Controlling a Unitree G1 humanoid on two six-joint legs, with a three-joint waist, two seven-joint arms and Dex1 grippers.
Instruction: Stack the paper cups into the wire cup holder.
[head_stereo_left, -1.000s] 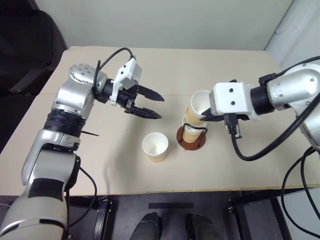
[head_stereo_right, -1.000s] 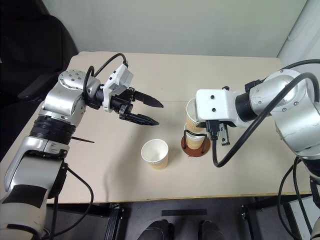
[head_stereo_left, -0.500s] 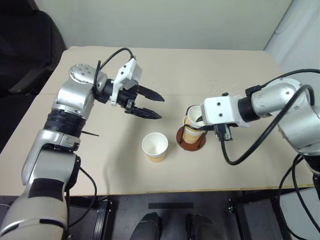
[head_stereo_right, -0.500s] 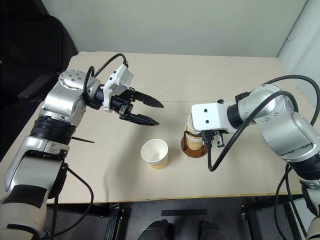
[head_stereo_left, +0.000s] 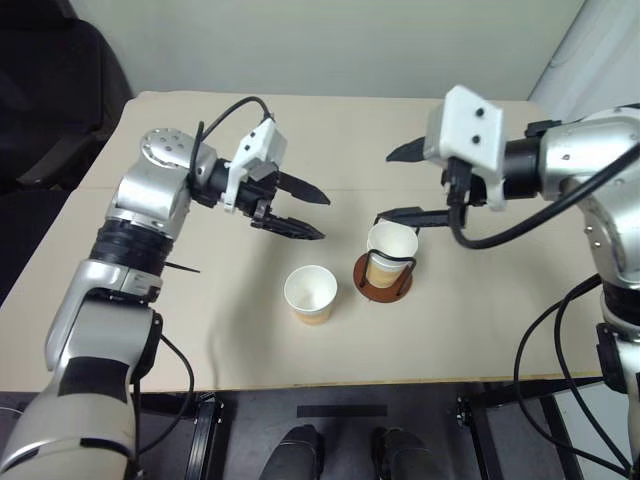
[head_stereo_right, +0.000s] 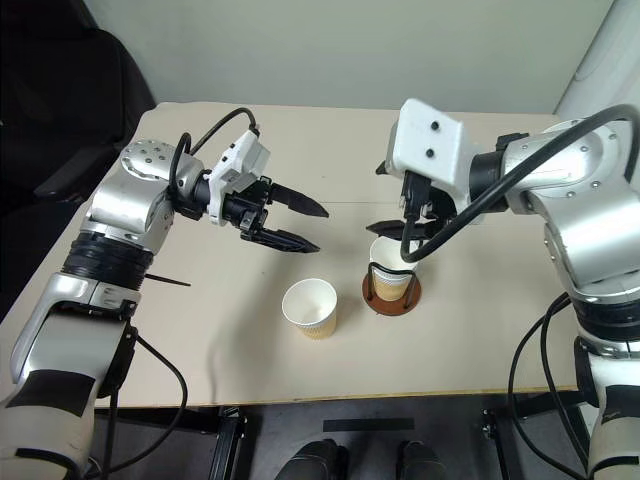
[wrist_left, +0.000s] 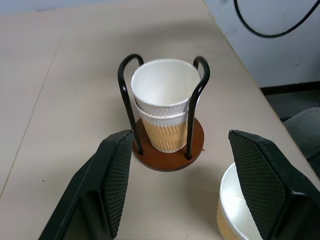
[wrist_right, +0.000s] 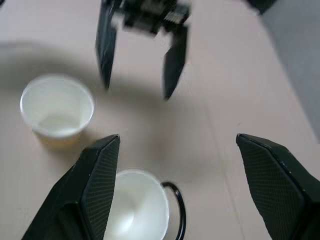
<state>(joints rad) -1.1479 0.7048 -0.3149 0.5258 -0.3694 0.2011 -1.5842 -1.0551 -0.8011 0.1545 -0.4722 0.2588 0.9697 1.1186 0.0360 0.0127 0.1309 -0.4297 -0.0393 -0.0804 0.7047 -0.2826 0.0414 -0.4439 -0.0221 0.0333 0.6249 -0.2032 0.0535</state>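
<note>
The wire cup holder (head_stereo_left: 368, 287) stands on its reddish-brown disc just right of the table's middle. Two paper cups (wrist_left: 166, 107) sit nested inside its black loops. A third paper cup (head_stereo_left: 310, 292) stands upright on the table to the holder's left, nearer the front edge. My right gripper (head_stereo_left: 384, 188) hovers above and slightly behind the holder, open and empty. My left gripper (head_stereo_left: 322, 216) hangs open and empty above the table, left of the holder and behind the loose cup, pointing toward the holder.
The tan table (head_stereo_left: 200, 330) has bare room on its left half and behind the holder. A dark chair (head_stereo_left: 50, 90) stands past the table's far left corner. Black cables (head_stereo_left: 500, 235) loop under my right arm.
My right gripper has opened and let go of the cup, which now sits nested in the holder. That gripper then rose up and back from it. The left arm stayed put.
</note>
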